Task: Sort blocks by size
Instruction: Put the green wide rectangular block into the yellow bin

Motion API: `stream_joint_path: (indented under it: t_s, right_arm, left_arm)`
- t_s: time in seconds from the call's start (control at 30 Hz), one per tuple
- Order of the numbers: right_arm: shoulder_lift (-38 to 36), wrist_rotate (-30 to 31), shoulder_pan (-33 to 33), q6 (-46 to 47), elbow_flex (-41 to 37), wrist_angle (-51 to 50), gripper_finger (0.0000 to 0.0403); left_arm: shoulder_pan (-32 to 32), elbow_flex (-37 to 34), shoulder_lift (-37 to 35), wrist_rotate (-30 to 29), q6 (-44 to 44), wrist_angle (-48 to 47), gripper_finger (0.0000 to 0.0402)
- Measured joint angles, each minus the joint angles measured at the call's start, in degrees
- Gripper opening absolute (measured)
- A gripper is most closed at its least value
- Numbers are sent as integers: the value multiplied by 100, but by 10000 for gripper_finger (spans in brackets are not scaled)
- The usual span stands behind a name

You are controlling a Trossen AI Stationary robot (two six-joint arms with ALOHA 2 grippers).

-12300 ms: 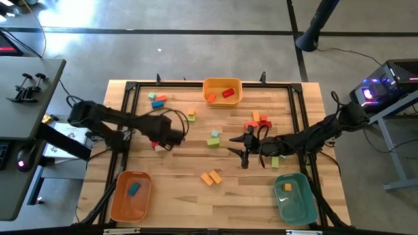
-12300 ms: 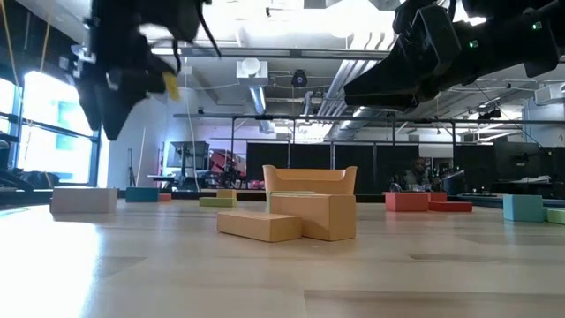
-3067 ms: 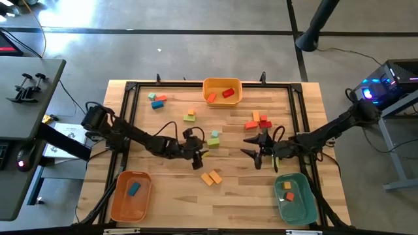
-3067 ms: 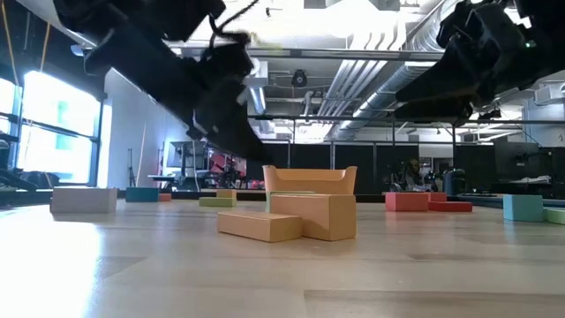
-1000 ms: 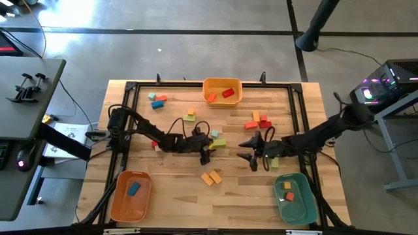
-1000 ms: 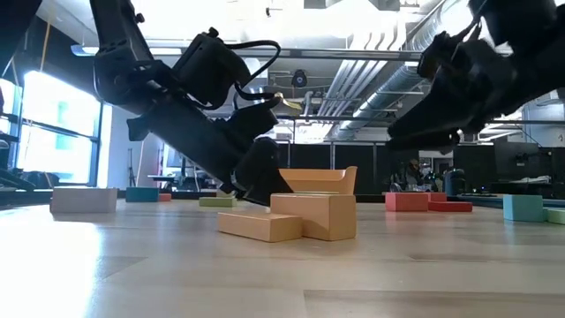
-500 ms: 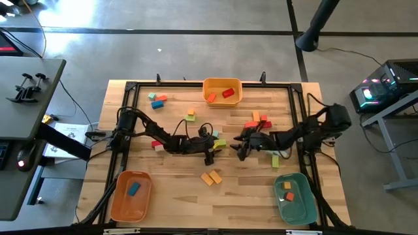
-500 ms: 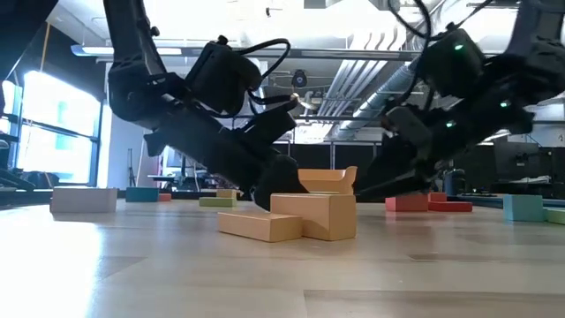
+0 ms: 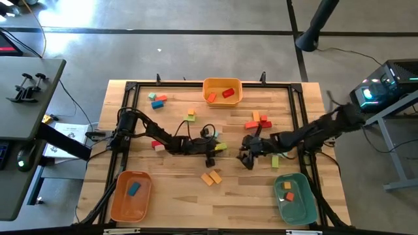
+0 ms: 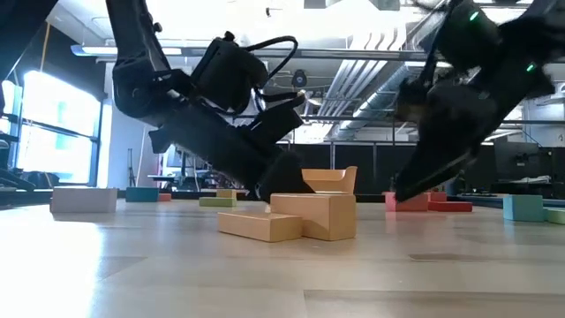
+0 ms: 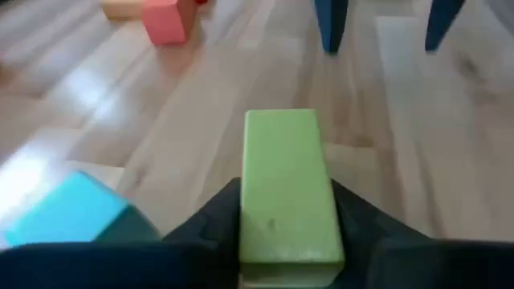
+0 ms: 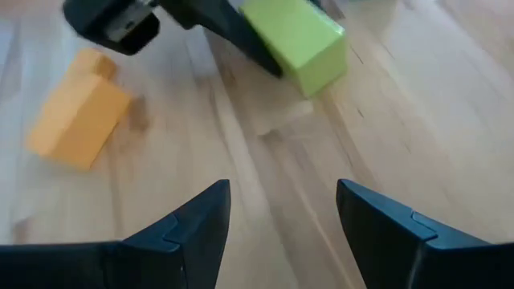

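Since a second ago your left hand (image 9: 214, 147) has closed, now pinching a green block (image 11: 287, 186) at mid-desk. Your right hand (image 12: 277, 233) hovers just opposite, fingers spread, empty. Few blocks sit in bins; most still lie scattered around both hands.

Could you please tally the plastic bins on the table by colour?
orange bins: 2
teal bin: 1
Total: 3
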Motion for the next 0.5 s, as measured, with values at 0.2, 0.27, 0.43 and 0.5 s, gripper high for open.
stream_joint_path:
  t_s: [0.2, 0.27, 0.43, 0.5]
  right_arm:
    - [-1010, 562, 542, 526, -1, -950, 224]
    - [-1244, 758, 733, 625, -1, -1156, 224]
    - [-1466, 1521, 1050, 580, -3, -1120, 224]
    - [-1469, 1669, 1053, 577, -3, -990, 224]
  left_arm:
    - [-167, 514, -959, -520, 386, -1333, 95]
    - [-120, 803, -1370, -1260, 480, -2481, 95]
    - [610, 1732, -2105, -1832, 523, -4171, 95]
    - [1078, 2191, -2158, -1369, 701, -4775, 95]
